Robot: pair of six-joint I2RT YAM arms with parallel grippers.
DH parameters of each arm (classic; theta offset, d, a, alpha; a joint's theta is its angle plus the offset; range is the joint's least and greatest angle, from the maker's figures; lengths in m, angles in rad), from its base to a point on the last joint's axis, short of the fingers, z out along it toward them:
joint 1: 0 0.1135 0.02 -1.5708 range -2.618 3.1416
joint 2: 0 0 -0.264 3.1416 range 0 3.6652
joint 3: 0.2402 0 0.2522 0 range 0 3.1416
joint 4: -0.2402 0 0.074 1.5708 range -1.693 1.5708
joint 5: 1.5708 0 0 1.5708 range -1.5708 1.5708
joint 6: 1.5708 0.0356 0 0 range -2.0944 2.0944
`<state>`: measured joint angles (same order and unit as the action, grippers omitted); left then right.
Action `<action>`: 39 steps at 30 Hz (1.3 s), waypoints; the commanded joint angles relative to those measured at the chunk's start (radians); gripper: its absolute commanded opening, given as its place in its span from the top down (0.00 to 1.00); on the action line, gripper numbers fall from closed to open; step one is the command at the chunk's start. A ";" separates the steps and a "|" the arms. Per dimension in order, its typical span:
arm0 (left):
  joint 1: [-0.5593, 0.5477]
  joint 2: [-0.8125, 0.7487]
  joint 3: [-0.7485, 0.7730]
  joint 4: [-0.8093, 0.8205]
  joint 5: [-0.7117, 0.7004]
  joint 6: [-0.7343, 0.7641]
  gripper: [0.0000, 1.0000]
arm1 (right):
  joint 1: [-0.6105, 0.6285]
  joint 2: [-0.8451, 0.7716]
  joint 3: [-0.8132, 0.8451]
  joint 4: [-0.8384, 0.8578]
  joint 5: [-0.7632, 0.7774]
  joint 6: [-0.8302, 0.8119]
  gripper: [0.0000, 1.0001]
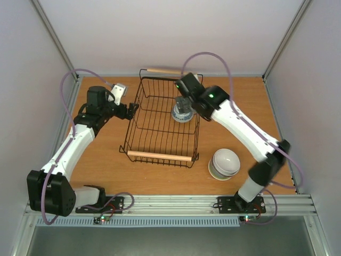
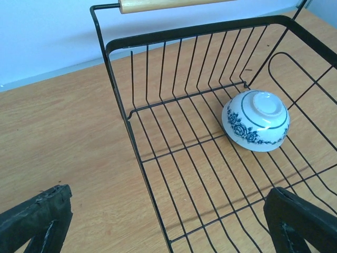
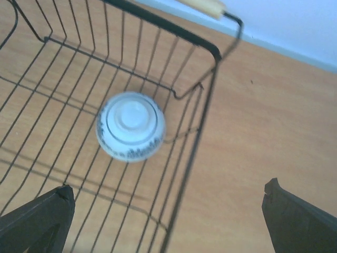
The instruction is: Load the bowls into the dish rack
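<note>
**Item 1 — large rectangular black wire dish rack (image 1: 160,155), light wooden bar handles at the short ends.** It is sitting on the brown wooden table (image 1: 106,160) between the two pincers. The left pincer (image 2: 168,211) is waiting just beside one long wall. In its wrist view that wall is running down between the two black fingers (image 2: 37,224). The right pincer (image 3: 168,200) is hanging over the opposite long side, above the rack floor.

**Item 2 — small round white bowl with blue floral pattern (image 2: 256,120).** It is lying mouth down, foot ring up, on the rack floor near the far corner. It is sitting below the right pincer, off toward that pincer's left finger, with nothing touching it. From the left pincer it is lying ahead, across the rack, on the right finger's side.

**Item 3 — stack of small round bowls, a white one uppermost (image 1: 224,162).** It is standing on the table outside the rack, well apart from the right pincer and back toward that arm's base. The bowls beneath are showing only as edges, so their number cannot be told.

**Item 4 — pincers.** Both are holding their fingers spread wide and gripping nothing.
</note>
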<state>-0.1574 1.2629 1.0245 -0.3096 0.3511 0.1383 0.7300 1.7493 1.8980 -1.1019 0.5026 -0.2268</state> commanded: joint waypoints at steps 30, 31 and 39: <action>-0.010 0.012 -0.001 -0.010 -0.019 0.009 0.01 | 0.027 -0.879 -0.977 -0.128 -0.354 0.663 0.37; -0.011 0.011 -0.001 -0.009 -0.019 0.009 0.01 | 0.028 -0.873 -0.980 -0.131 -0.358 0.660 0.37; -0.013 0.014 -0.003 -0.008 -0.022 0.014 0.01 | 0.028 -0.817 -1.014 -0.062 -0.409 0.621 0.51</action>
<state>-0.1650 1.2633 1.0206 -0.3332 0.3393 0.1394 0.7525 0.9096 0.8993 -1.2015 0.1272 0.4183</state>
